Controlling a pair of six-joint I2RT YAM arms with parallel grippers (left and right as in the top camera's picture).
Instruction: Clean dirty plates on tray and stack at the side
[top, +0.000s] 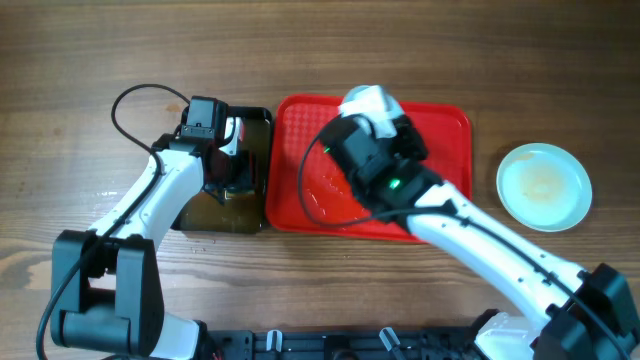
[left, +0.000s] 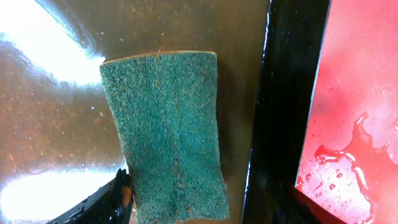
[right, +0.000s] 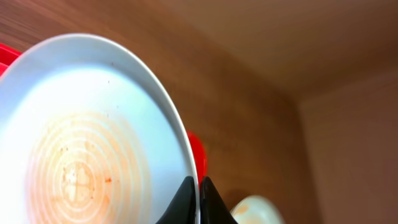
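Plate (right: 93, 143) pinched in right tool (right: 199, 193) over wet red tray (top: 450, 135); left tool (top: 232, 170) unclear.

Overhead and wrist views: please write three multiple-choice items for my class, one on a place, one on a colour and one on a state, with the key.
1. Where does the flat plate lie?
A on the table, right of the tray
B on the tray
C on another plate

2. What colour is the sponge?
A yellow
B pink
C green

3. The held plate, clamped in the right gripper, is:
A spotless
B smeared orange-brown
C cracked

Key: 1 A, the overhead view shows it on wood beyond the tray's right rim. 2 C, the left wrist view shows it green. 3 B, the right wrist view shows smears in its centre.
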